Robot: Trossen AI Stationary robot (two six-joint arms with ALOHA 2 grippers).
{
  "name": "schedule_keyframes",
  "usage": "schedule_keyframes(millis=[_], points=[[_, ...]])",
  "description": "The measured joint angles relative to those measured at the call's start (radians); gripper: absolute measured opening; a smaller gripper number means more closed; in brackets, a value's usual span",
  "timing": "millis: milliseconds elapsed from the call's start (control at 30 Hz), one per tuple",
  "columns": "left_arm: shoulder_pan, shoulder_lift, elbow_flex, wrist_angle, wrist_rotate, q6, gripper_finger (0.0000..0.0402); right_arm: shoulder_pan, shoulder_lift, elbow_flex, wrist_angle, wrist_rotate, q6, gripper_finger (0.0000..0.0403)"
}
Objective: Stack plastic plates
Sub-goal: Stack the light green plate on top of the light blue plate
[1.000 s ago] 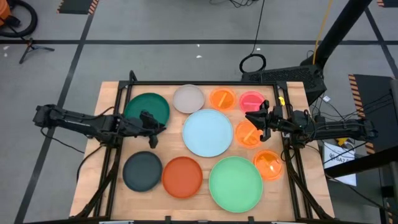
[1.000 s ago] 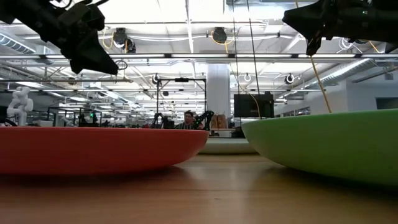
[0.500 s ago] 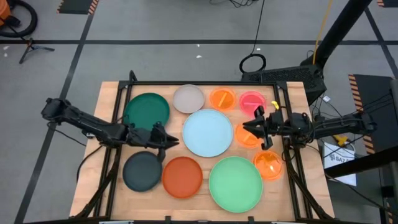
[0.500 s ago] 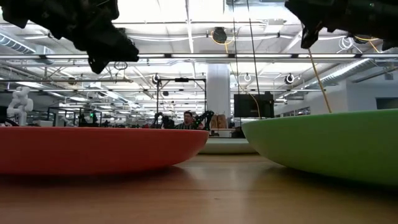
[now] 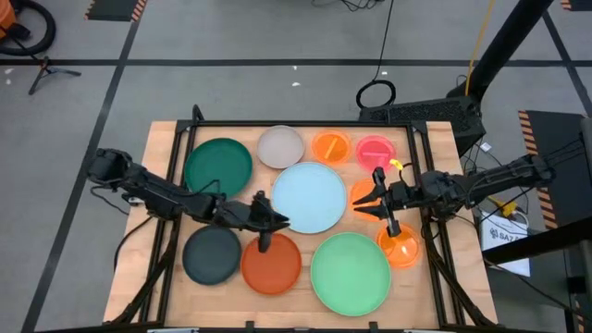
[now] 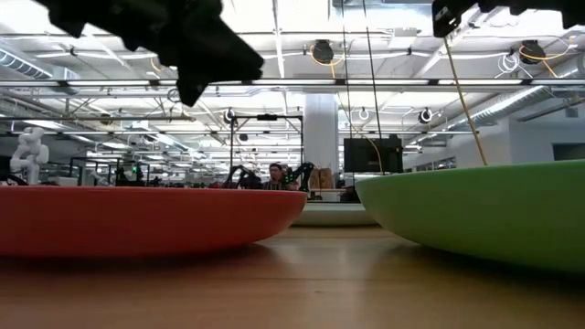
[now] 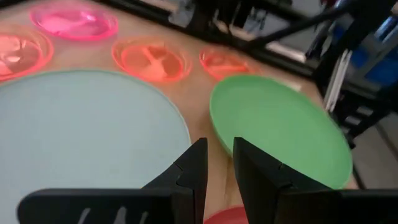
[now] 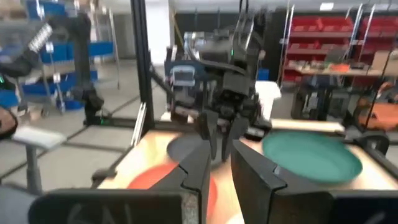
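Observation:
Ten plastic plates lie singly on the wooden table. Across the back are a dark green plate, a beige plate, a small orange plate and a pink plate. The light blue plate lies in the middle. Along the front are a dark grey plate, a rust-orange plate and a light green plate. My left gripper hovers narrowly open between the rust-orange and light blue plates. My right gripper hovers narrowly open over another small orange plate, holding nothing.
One more small orange plate lies near the right edge, beside the light green one. A black frame borders the table at the back and sides. The low view shows the rust-orange plate and the light green plate close up.
My left gripper has travelled toward the table's right edge and a little nearer, from beside the dark green plate to the gap between the rust-orange and light blue plates. My right gripper has tipped up toward level and shifted toward the near edge and slightly left.

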Motion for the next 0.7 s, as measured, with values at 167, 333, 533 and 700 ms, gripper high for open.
schedule_keyframes(millis=[167,333,533,700], points=[[-0.038,0.104,0.095,-0.091,0.001,-0.018,0.0083,0.074,0.009,0.000,-0.086,0.040,0.029,0.0057],[-0.080,0.206,0.187,-0.091,0.001,-0.050,0.0083,0.164,0.026,0.000,-0.179,0.175,0.091,0.0057],[-0.101,0.350,0.353,-0.145,0.000,-0.076,0.0083,0.244,0.051,0.000,-0.223,0.208,0.132,0.0057],[-0.100,0.433,0.500,-0.297,-0.004,-0.082,0.0083,0.288,0.062,0.000,-0.221,0.211,0.136,0.0057]])
